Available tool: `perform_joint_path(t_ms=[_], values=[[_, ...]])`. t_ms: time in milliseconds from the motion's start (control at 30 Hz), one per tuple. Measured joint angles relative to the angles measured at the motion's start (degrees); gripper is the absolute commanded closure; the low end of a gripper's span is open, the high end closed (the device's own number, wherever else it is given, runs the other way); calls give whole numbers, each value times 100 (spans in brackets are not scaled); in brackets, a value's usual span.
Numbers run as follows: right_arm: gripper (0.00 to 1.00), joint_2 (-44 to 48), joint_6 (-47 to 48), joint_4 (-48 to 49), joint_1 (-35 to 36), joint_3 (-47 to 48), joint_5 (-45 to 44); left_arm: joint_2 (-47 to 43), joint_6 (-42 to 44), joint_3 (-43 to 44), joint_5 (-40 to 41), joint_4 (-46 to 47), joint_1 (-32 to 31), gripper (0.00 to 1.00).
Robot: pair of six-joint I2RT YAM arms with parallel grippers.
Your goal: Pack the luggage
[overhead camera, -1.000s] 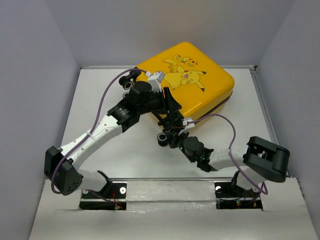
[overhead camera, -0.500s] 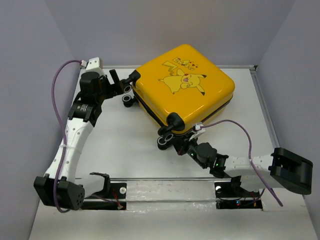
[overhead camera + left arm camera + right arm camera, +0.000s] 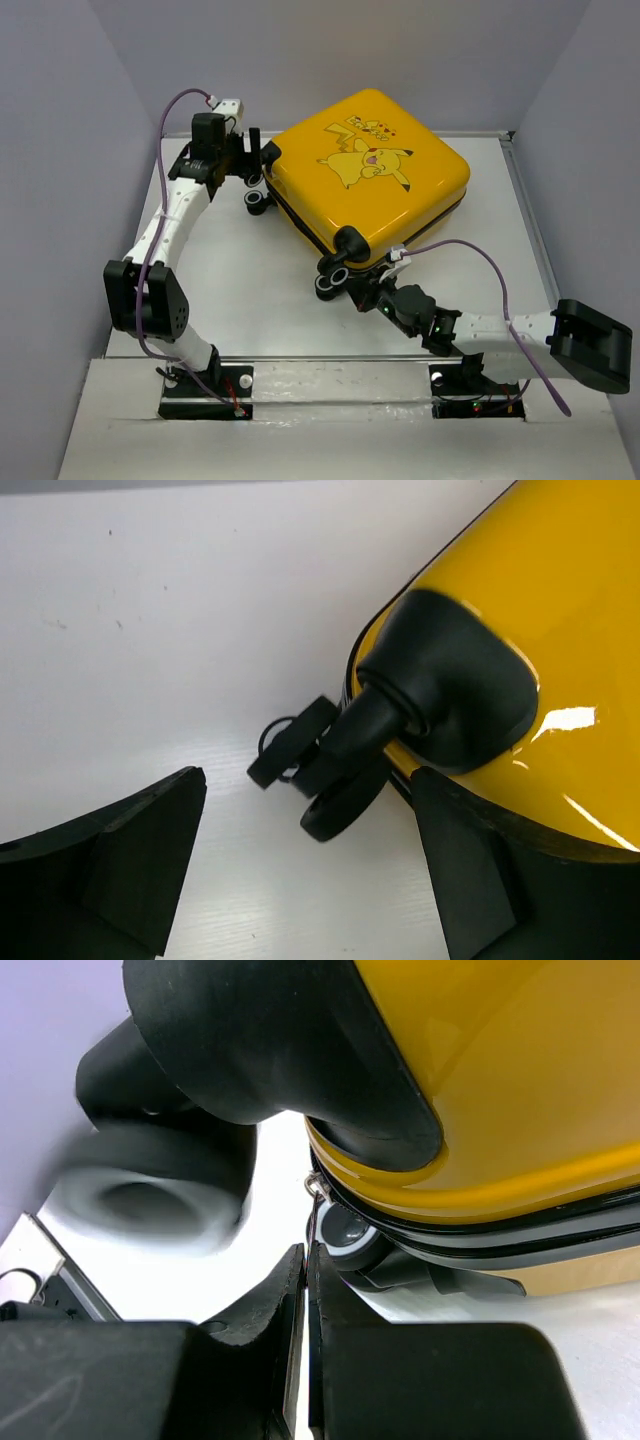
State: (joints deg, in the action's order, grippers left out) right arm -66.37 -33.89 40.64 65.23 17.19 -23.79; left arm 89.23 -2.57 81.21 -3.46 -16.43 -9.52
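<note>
We see the yellow luggage lying closed and flat on the white table, far and right of centre. The left gripper gapes wide and empty, facing the caster wheel at its far left corner. The right gripper is pressed closed at the near corner's seam; we cannot tell whether it pinches anything.

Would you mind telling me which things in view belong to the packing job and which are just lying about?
Part of the job: luggage, closed; left gripper, open, facing a caster wheel; right gripper, shut beside the zip.
Just there: table; purple cables.
</note>
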Motion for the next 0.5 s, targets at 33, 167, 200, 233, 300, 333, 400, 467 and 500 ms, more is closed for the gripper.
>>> perform_joint_path(t_ms=[33, 167, 200, 233, 300, 333, 400, 467, 500], values=[[93, 0, 2, 0, -2, 0, 4, 92, 59, 116, -28, 0, -2, 6], [93, -11, 2, 2, -17, 2, 50, 501, 348, 507, -90, 63, -13, 7], [93, -15, 2, 2, -22, 2, 61, 610, 413, 549, -109, 61, -13, 9], [93, -26, 4, 4, -28, 2, 81, 732, 472, 601, -164, 31, -13, 11], [93, -70, 9, 0, -28, 37, 103, 929, 597, 693, -278, -105, -11, 16], [93, -85, 22, -13, -28, 59, 120, 1005, 623, 721, -308, -138, -13, 20], [93, -85, 26, -28, -28, 76, 144, 1156, 708, 782, -369, -199, -20, 26], [93, -85, 26, -28, -28, 76, 173, 1307, 800, 855, -393, -271, -55, 43], [93, -85, 24, -28, -28, 76, 177, 1355, 831, 874, -407, -269, -76, 49]])
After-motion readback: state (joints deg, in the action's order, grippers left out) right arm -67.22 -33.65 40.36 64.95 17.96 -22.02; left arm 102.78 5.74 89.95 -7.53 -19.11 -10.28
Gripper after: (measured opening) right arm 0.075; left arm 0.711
